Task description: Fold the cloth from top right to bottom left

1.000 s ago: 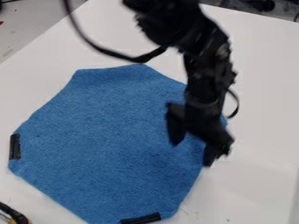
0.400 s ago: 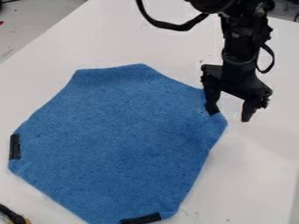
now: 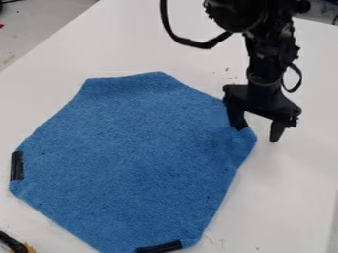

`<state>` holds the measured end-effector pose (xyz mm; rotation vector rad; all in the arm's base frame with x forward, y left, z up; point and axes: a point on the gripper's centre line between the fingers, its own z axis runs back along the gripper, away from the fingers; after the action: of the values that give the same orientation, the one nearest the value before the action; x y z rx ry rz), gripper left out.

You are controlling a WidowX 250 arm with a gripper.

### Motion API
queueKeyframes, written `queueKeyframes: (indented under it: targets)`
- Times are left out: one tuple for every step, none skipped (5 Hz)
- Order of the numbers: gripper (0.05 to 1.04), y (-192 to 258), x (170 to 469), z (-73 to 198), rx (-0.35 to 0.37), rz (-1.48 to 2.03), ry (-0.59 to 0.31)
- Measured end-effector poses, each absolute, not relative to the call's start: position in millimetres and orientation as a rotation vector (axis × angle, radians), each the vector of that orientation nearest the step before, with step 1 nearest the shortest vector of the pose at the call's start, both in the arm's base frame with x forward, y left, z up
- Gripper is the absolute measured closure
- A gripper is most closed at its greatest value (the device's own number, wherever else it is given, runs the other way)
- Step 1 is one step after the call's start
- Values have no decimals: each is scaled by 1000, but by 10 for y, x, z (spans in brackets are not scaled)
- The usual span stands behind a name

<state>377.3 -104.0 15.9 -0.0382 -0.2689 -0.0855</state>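
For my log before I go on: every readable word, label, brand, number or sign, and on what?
None can be read: not on the cloth, its black strips, the table, the arm or the hand.
The dark marks beside the arm are too small to make out.

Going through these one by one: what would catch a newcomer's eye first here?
Probably the big blue cloth, spread over the middle and left of the white table. Next, the black gripper, fingers open, at the cloth's right-hand edge.
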Motion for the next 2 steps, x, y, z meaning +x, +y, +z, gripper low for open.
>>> queueKeyframes:
  targets:
    - [82, -1009, 3835, 117, -7, -91, -254]
    - [120, -1011, 3855, 72, 1, -89, -227]
